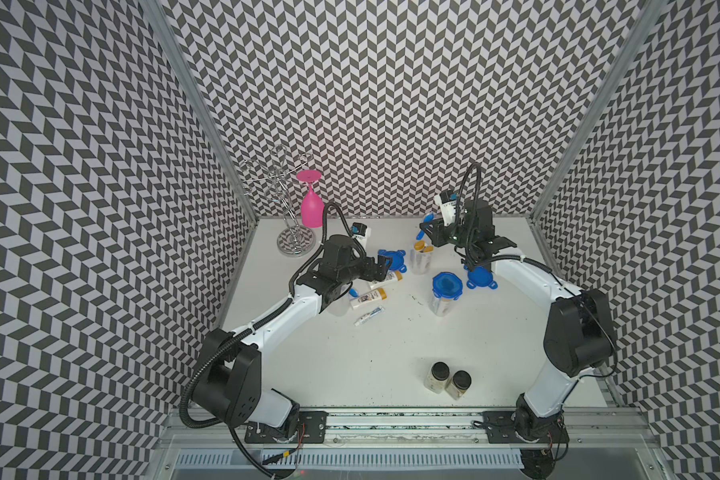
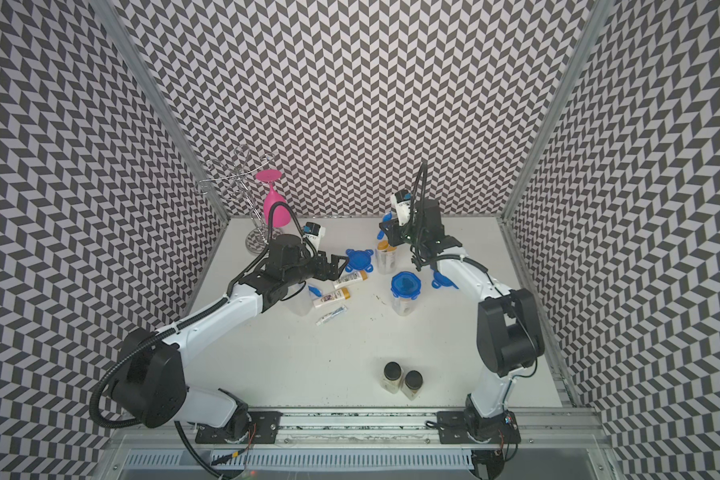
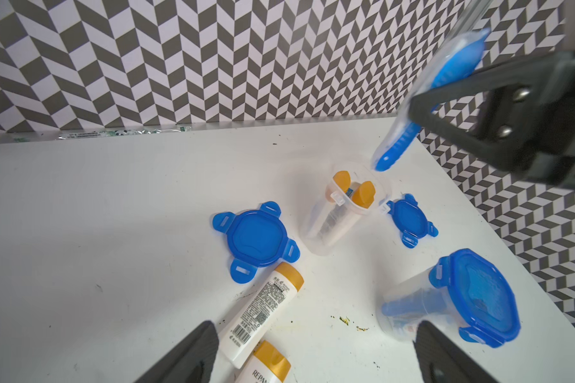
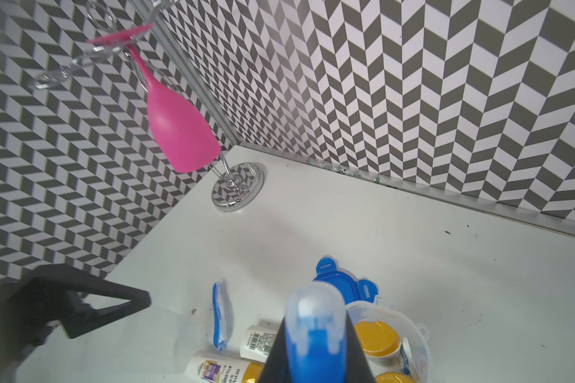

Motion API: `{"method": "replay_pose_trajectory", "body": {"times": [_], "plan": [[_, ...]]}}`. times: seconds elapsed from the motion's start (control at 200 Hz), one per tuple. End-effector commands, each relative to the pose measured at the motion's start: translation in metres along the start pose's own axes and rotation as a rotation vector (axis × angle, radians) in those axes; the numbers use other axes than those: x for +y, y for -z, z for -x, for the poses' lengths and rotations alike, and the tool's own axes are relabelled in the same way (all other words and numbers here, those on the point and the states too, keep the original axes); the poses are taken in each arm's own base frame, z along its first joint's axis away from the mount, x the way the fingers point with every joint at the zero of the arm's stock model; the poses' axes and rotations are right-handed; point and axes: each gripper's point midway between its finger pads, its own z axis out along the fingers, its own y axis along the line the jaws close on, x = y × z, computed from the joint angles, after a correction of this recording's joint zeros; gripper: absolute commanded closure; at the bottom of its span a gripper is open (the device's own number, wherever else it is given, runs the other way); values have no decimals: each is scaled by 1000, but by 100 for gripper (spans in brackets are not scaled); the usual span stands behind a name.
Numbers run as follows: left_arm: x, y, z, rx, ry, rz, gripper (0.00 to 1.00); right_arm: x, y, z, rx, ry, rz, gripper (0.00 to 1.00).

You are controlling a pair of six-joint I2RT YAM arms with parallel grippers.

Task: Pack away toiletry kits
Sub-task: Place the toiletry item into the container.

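Three tubs (image 1: pixel 445 293) on the surface (image 1: pixel 371 361): one lidded, two open. Two loose lids (image 1: pixel 391 259), two loose bottles (image 1: pixel 368 298). The left claw (image 3: pixel 316 335) gapes wide; the right claw (image 4: pixel 314 348) grips one toothbrush (image 4: pixel 312 318)

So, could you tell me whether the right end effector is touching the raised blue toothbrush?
Touching. In the right wrist view the raised blue toothbrush sits clamped between the black fingers of the right end effector, no gap either side.
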Motion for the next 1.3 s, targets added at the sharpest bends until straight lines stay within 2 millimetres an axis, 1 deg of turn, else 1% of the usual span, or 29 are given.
{"method": "replay_pose_trajectory", "body": {"times": [0.0,0.135,0.21,0.401,0.496,0.576,0.716,0.746,0.806,0.861,0.891,0.901,0.951,1.052,1.087,1.137,1.197,1.222,1.257,1.267,1.292], "plan": [[-16,15,22,-45,-3,-56,5,-11,-11,2,-33,81,-74,100],[-22,21,31,-69,-7,-71,5,-13,-12,-4,-16,86,-101,100],[-23,20,31,-69,-5,-81,6,-12,-11,-6,-13,97,-119,100],[-27,23,38,-83,-12,-99,6,-21,-8,-22,18,96,-173,100],[-29,25,43,-95,-26,-98,6,-21,-8,-27,27,93,-171,100],[-28,28,46,-106,-33,-94,6,-22,-10,-36,42,87,-173,100],[-25,27,45,-104,-42,-89,6,-17,-15,-46,64,89,-161,100],[-24,27,45,-104,-42,-86,6,-16,-15,-47,66,89,-160,98],[-25,28,46,-108,-47,-87,6,-16,-16,-47,66,91,-160,89],[-23,29,47,-112,-47,-84,6,-14,-16,-45,64,92,-159,78],[-23,30,47,-113,-49,-82,6,-14,-15,-44,63,93,-159,70],[-22,30,48,-115,-48,-81,6,-14,-15,-44,62,93,-159,69],[-21,31,48,-118,-48,-80,6,-13,-14,-40,57,92,-160,58],[-21,33,49,-126,-49,-81,5,-8,-8,-29,39,104,-167,52],[-22,33,49,-129,-47,-82,6,-7,-4,-23,30,110,-173,49],[-22,34,49,-135,-46,-86,6,-5,3,-15,13,116,-185,47],[-23,37,49,-140,-46,-92,6,-5,14,-3,-5,109,-212,45],[-23,37,48,-141,-46,-91,6,-5,21,5,-24,101,-232,44],[-23,39,48,-143,-46,-92,5,-8,32,17,-53,85,-273,41],[-24,39,48,-145,-48,-93,5,-9,33,17,-55,82,-279,40],[-23,39,47,-142,-47,-92,5,-12,42,27,-84,72,-310,37]]}}
